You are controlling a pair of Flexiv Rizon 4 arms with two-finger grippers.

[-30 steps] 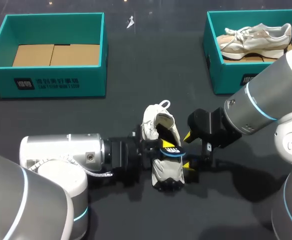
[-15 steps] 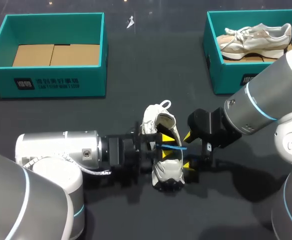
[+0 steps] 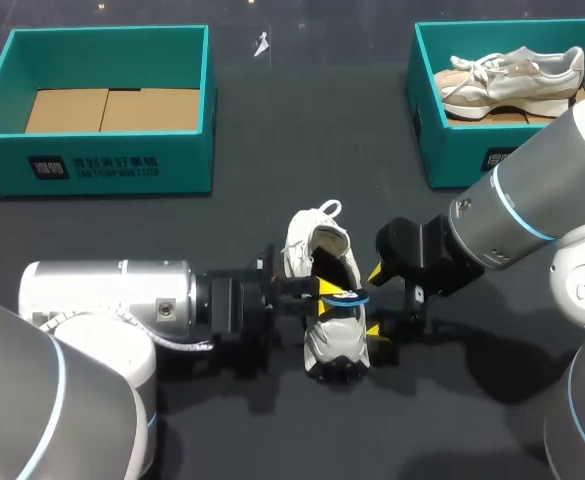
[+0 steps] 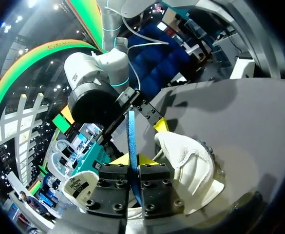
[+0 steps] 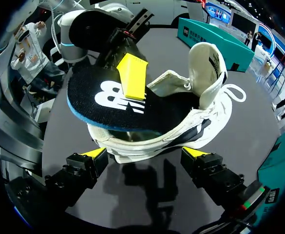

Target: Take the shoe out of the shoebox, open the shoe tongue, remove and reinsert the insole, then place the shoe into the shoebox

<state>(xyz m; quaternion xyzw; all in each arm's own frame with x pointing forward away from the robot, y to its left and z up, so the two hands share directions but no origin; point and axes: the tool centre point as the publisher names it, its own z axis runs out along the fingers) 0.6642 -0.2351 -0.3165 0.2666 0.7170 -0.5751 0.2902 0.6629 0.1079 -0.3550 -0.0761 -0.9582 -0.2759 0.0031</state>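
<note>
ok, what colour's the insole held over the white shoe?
Flat insole: black top, white logo, blue edge. Clearest in the right wrist view.

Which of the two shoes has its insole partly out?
The white shoe on the table between the arms: its black insole sticks out, clamped in the left gripper. The other shoe lies in the right shoebox, untouched.

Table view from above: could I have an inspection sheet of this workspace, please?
Surface: dark table.
Job's things: white shoe mid-table, insole held over its opening; left box holds only cardboard; right box holds a second shoe.
Clutter: small white scrap near the far edge.
Grippers: left gripper shut on the insole; right gripper open, just beside the shoe.
Cables: thin cable looped behind the left gripper.
Surroundings: nothing seen.
</note>
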